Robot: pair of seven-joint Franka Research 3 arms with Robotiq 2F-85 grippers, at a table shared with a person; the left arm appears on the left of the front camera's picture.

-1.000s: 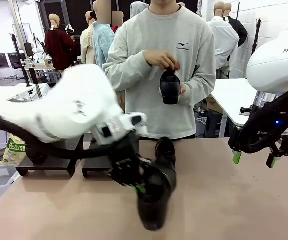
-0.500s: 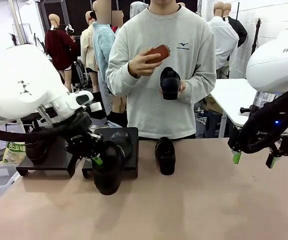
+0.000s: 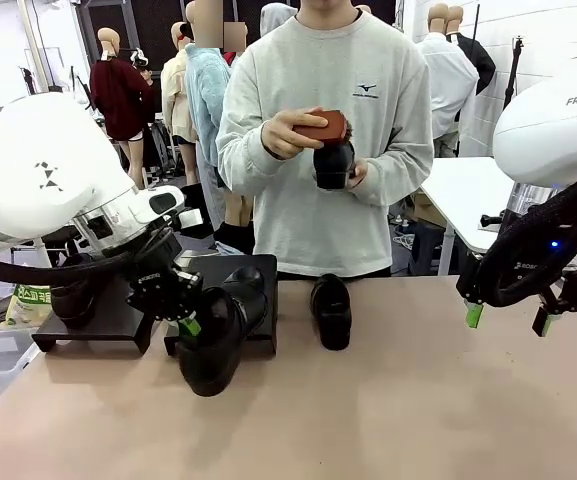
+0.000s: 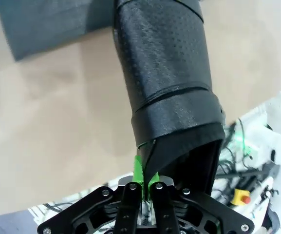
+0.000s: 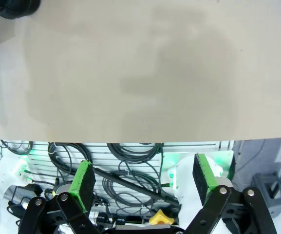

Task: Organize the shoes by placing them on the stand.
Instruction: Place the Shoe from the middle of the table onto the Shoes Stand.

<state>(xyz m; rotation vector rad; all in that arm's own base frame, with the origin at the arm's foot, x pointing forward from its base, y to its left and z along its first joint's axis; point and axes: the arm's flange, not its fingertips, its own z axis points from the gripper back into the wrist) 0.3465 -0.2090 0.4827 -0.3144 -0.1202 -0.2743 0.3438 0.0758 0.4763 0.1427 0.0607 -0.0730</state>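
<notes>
The left hand (image 3: 190, 326) is clamped on the thin collar of a black shoe (image 3: 211, 348), its green pads (image 4: 138, 168) pressed together over the rim. The shoe hangs tilted over the tan table (image 3: 418, 400), just in front of the stand (image 3: 260, 266), a pair of low black platforms at the table's far left edge; whether the shoe's sole touches the table is unclear. A second shoe (image 3: 72, 300), half hidden by the arm's cable, sits on the left platform. A third shoe (image 3: 331, 310) lies on the table near the far edge's middle. Beyond that edge a person holds another shoe (image 3: 334, 165) and a brown block (image 3: 324, 125) on top of it. The right hand (image 3: 508, 320) hangs over the right edge, fingers apart and empty.
</notes>
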